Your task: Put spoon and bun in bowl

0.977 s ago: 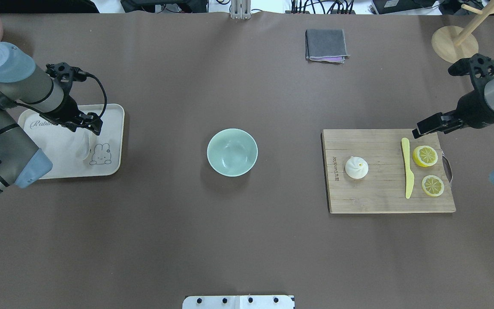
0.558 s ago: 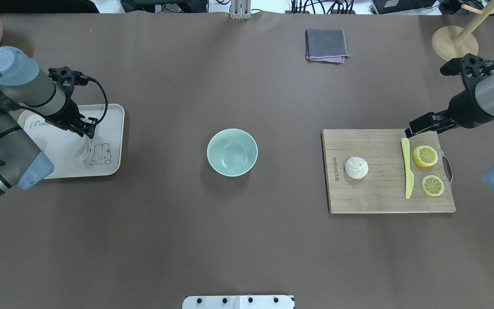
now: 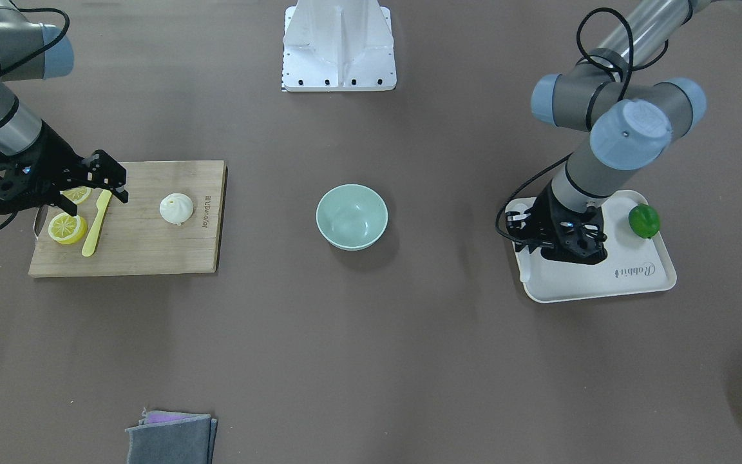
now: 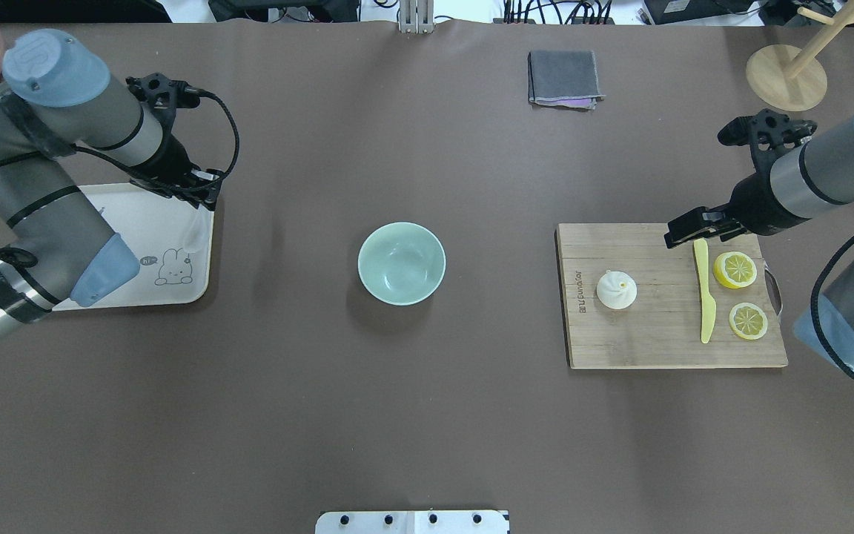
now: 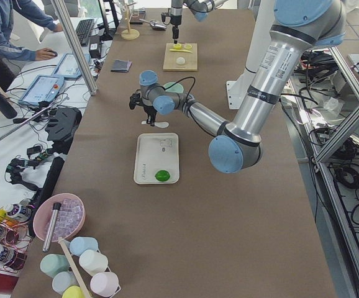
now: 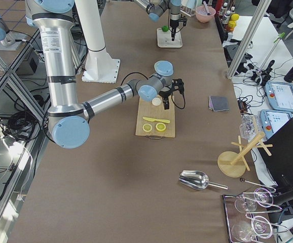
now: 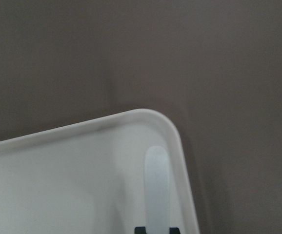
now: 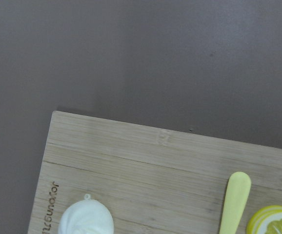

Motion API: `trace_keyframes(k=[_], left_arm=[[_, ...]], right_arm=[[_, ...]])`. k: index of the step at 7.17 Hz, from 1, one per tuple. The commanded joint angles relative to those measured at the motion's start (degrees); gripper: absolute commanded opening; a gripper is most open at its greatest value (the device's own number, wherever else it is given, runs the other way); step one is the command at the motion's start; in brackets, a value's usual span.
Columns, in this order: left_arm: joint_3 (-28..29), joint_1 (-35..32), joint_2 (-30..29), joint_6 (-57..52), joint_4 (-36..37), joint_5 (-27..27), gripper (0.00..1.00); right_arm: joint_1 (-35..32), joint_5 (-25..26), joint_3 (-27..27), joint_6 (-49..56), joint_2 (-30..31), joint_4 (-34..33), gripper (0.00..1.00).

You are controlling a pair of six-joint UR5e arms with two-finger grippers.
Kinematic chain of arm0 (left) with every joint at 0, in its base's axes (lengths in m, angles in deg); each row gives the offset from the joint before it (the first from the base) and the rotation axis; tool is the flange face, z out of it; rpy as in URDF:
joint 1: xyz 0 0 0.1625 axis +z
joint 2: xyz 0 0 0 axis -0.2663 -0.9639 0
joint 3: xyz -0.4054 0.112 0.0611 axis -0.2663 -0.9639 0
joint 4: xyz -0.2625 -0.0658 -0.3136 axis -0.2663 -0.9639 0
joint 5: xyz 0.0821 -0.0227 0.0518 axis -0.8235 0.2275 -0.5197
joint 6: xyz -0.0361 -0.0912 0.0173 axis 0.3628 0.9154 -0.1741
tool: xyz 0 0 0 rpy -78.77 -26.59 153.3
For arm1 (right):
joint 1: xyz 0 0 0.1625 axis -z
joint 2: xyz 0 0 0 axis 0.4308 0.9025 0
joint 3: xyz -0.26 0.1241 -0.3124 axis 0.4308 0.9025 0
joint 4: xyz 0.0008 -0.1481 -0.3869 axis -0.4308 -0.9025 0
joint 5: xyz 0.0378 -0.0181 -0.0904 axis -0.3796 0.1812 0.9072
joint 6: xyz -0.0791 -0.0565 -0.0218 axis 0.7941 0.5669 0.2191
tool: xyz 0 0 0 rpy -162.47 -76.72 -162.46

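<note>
Over the tray point(image 4: 210, 259) corner, the left tool point(image 4: 203, 199) grips the raised spoon point(image 7: 156, 185); next, carry it to the bowl point(image 4: 401, 263). The right tool point(image 4: 683, 233), spread, hovers short of the bun point(image 4: 617, 289).

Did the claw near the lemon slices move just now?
Yes. In the overhead view the right gripper slid left along the cutting board's far edge, from near its right corner to past the yellow knife's tip, nearer the bun.
</note>
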Motion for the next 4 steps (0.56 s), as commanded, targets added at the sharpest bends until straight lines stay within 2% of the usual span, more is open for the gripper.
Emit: trace_keyframes(k=[1,2,4], left_arm=[[2.75,5.01,-9.32,10.79,0.84,-0.73,0.00],[4.42,7.82,-13.10,14.49,0.49,-4.13,0.00],[5.32,11.17,-17.16,20.03,0.40,-5.21,0.00]], right_arm=[[3.36,2.81,0.39,-1.32,-0.19,-0.20,0.94],[4.32,2.99,0.83,-1.33,-0.19,-0.20,0.94],[5.73,2.91,0.74,-3.15,-0.28,-0.21,0.95]])
